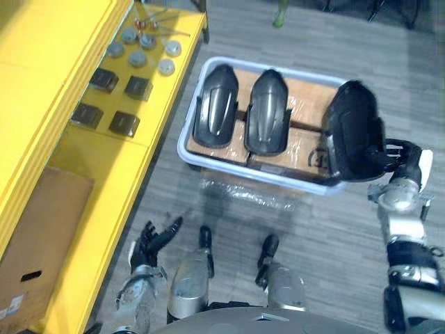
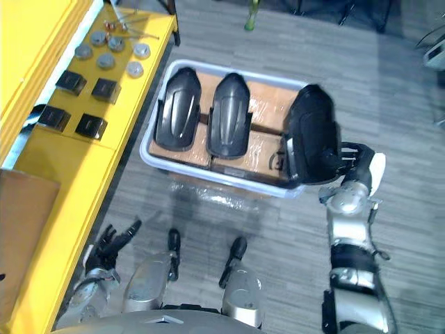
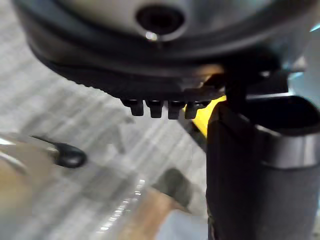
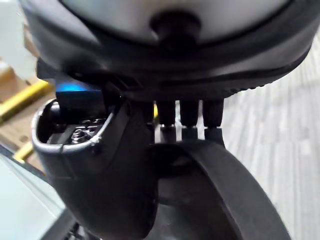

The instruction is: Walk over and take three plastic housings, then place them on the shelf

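Observation:
A pale bin (image 1: 229,167) lined with cardboard stands on the floor ahead. Two black plastic housings (image 1: 215,104) (image 1: 268,111) lie side by side in it. At the bin's right end a third housing (image 1: 354,132) is tipped up, and my right hand (image 1: 402,161) is shut on its edge. In the right wrist view the fingers (image 4: 189,117) curl over that housing's curved rim (image 4: 230,190). My left hand (image 1: 149,240) hangs low at the left beside the yellow shelf (image 1: 42,83), fingers spread and holding nothing.
The yellow shelf runs along the left and carries small black parts (image 1: 125,123) and grey discs (image 1: 139,59). A cardboard box (image 1: 35,236) sits on its lower level. Crumpled clear film (image 1: 243,193) lies on the floor in front of the bin.

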### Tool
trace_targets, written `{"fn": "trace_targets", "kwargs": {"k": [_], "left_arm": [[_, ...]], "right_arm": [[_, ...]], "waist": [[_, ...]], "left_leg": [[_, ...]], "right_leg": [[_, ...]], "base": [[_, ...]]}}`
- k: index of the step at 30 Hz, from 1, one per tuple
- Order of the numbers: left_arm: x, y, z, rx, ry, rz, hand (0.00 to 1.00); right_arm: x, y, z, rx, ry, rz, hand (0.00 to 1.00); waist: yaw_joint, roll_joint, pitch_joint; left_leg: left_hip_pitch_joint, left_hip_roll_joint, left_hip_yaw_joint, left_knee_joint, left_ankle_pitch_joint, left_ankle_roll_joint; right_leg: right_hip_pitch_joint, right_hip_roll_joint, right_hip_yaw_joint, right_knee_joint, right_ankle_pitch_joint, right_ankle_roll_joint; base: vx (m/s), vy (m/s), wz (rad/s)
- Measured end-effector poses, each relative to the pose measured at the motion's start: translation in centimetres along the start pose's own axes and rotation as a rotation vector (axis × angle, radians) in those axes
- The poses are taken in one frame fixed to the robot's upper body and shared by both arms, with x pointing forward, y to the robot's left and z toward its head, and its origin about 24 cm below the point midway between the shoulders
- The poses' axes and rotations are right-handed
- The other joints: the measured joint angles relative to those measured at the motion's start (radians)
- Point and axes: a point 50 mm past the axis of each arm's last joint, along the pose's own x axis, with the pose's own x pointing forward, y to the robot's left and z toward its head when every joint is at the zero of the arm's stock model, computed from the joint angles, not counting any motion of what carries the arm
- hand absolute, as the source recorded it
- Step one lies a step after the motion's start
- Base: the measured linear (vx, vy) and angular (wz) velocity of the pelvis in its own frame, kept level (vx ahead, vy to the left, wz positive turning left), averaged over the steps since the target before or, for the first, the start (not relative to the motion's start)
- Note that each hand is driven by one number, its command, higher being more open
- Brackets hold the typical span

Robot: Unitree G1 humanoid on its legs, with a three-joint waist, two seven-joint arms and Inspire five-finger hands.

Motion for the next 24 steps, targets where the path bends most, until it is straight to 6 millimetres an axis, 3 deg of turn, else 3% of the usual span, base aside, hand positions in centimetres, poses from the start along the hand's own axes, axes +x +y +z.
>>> {"fn": "trace_targets", "kwargs": {"k": [3,9,12,15,20,24], "left_arm": [[0.0,-0.3,3.5,-0.03,-0.153,0.046,1.0],[-2.1,-2.1,11.4,0.08,-0.567,0.096,1.0],[-3.5,-3.7,12.9,0.019,-0.662,-0.019,1.0],[-4.1,-5.9,12.7,-0.062,-0.631,-0.211,1.0],[-4.7,-10.7,9.0,-0.223,-0.313,-0.577,1.0],[-4.7,-12.0,6.8,-0.335,-0.109,-0.684,1.0]], "right_arm": [[-1.8,0.7,0.2,0.038,-0.047,-0.024,0.0],[-3.2,-0.2,4.5,0.091,-0.318,-0.13,0.0],[-4.1,-0.4,6.6,0.136,-0.448,-0.163,0.0],[-5.2,-0.1,8.6,0.192,-0.562,-0.166,0.0],[-7.0,2.3,11.5,0.231,-0.727,-0.066,0.0],[-8.3,3.5,12.0,0.242,-0.797,0.004,0.0]], "waist": [[-0.002,-0.022,-0.055],[-0.019,-0.021,-0.088],[-0.017,-0.019,-0.114],[-0.016,-0.018,-0.135],[-0.027,-0.016,-0.162],[-0.03,-0.007,-0.178]], "left_leg": [[0.043,-0.003,0.002,-0.021,0.003,-0.005],[0.09,-0.007,-0.02,-0.024,0.002,-0.007],[0.112,-0.008,-0.02,-0.024,0.0,-0.01],[0.114,-0.008,-0.019,-0.024,-0.001,-0.01],[0.127,-0.006,0.012,-0.044,-0.022,-0.009],[0.142,-0.005,0.027,-0.068,-0.008,-0.01]], "right_leg": [[0.05,0.001,-0.009,-0.032,0.001,0.002],[0.116,-0.003,-0.054,-0.036,0.005,0.008],[0.136,-0.004,-0.056,-0.034,0.005,0.008],[0.138,-0.004,-0.057,-0.034,0.005,0.008],[0.132,-0.002,-0.05,-0.034,0.002,0.007],[0.129,0.001,-0.043,-0.033,0.001,0.007]], "base": [[0.16,-0.014,0.04],[0.03,0.01,0.14],[-0.02,0.014,0.01],[-0.07,0.011,-0.02],[-0.12,0.005,-0.11],[-0.08,-0.007,-0.09]]}}
